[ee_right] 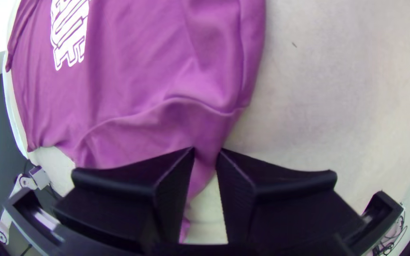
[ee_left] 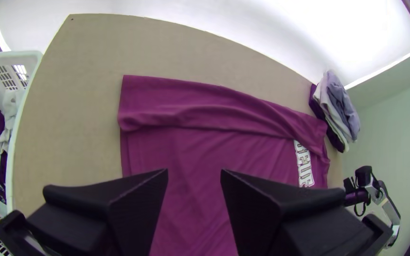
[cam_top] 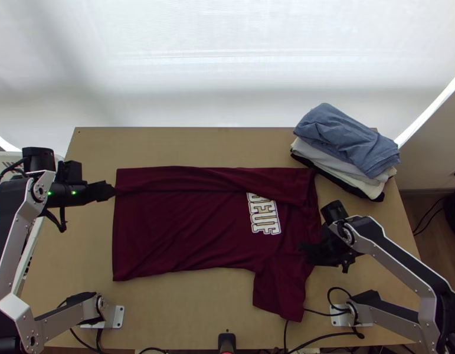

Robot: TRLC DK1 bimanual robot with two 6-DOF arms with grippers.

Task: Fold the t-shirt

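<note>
The dark red t-shirt (cam_top: 186, 236) lies sideways on the table, its far side folded over in a long strip that partly covers the white lettering. One sleeve spreads toward the near edge. At the shirt's left edge is my left gripper (cam_top: 113, 190); the left wrist view shows the left gripper (ee_left: 194, 171) open, with shirt (ee_left: 205, 151) beyond its fingers. My right gripper (cam_top: 307, 253) is over the shirt's right side near that sleeve. In the right wrist view, the right gripper (ee_right: 206, 150) is narrowly open, with shirt fabric (ee_right: 143, 95) showing in the gap.
Folded clothes (cam_top: 348, 144) are stacked at the table's far right, a blue garment on top. A white basket (ee_left: 24, 118) holding clothes stands beyond the table's left edge. Black cables (cam_top: 321, 335) run along the near edge. Bare wood (cam_top: 197, 147) shows beyond the shirt.
</note>
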